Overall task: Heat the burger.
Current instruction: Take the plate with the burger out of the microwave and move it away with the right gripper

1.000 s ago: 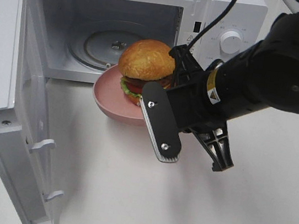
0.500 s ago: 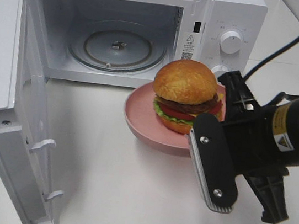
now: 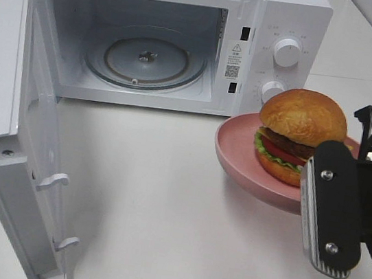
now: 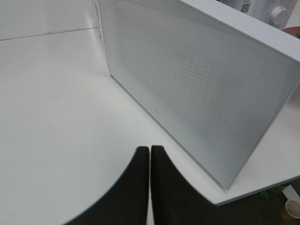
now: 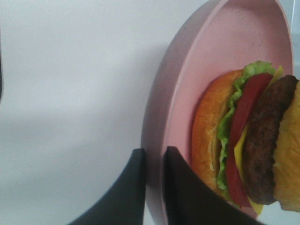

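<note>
Now the right claw pinches the pink plate's rim, carrying the burger beside the microwave — soft, loosely stacked, top-heavy, so the stiff plate is the handle.

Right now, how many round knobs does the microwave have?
2. The upper knob sits high on the microwave's control panel; the lower knob is under it, just behind the burger.

You see a golden-brown bunned burger layered with dark patty, red tomato, yellow cheese and green lettuce, on a round pink plate. The boxy microwave and smooth worktop are white; the right claw is black.
</note>
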`<state>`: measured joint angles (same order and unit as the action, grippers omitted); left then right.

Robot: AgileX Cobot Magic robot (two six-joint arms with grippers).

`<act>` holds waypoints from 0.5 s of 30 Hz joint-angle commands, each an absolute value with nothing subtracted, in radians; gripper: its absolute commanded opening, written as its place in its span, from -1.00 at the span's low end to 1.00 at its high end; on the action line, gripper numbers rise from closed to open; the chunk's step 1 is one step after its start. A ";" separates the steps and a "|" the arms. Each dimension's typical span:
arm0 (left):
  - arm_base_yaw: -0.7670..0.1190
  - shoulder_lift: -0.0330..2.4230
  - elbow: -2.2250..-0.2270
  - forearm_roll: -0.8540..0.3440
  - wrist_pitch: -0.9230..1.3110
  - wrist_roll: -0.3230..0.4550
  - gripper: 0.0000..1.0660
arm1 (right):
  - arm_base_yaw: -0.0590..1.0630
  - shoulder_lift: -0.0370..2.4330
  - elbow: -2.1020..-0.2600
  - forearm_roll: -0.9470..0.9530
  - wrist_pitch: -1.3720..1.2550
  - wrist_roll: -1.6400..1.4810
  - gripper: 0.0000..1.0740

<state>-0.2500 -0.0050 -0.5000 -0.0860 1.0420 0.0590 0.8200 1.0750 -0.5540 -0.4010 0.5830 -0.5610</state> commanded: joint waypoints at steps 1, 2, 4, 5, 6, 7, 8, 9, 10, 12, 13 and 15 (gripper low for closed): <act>-0.247 -0.022 -0.498 -0.091 1.032 0.056 -1.00 | 0.825 1.044 -0.558 -0.464 0.579 -0.473 -1.00; -0.247 -0.022 -0.498 -0.091 1.032 0.056 -1.00 | 0.825 1.044 -0.558 -0.464 0.579 -0.473 -1.00; -0.247 -0.022 -0.498 -0.091 1.032 0.056 -1.00 | 0.825 1.044 -0.551 -0.524 0.607 -0.352 -1.00; -0.247 -0.022 -0.498 -0.091 1.032 0.056 -1.00 | 0.825 1.044 -0.551 -0.524 0.607 -0.352 -1.00; -0.247 -0.022 -0.498 -0.091 1.032 0.056 -1.00 | 0.825 1.044 -0.544 -0.550 0.607 -0.315 -1.00; -0.247 -0.022 -0.498 -0.091 1.032 0.056 -1.00 | 0.823 1.044 -0.525 -0.605 0.616 -0.232 -1.00; -0.247 -0.022 -0.498 -0.091 1.032 0.056 -1.00 | 0.823 1.044 -0.525 -0.605 0.616 -0.232 -1.00; -0.247 -0.022 -0.498 -0.091 1.032 0.056 -1.00 | 0.822 1.044 -0.512 -0.631 0.616 -0.186 -1.00; -0.247 -0.022 -0.498 -0.091 1.032 0.056 -1.00 | 0.822 1.044 -0.490 -0.677 0.619 -0.101 -1.00; -0.247 -0.022 -0.498 -0.091 1.032 0.056 -1.00 | 0.822 1.044 -0.480 -0.696 0.620 -0.055 -1.00; -0.247 -0.022 -0.498 -0.091 1.032 0.056 -1.00 | 0.822 1.044 -0.464 -0.719 0.620 0.020 -1.00; -0.247 -0.022 -0.498 -0.091 1.032 0.056 -1.00 | 0.822 1.045 -0.453 -0.736 0.621 0.077 -1.00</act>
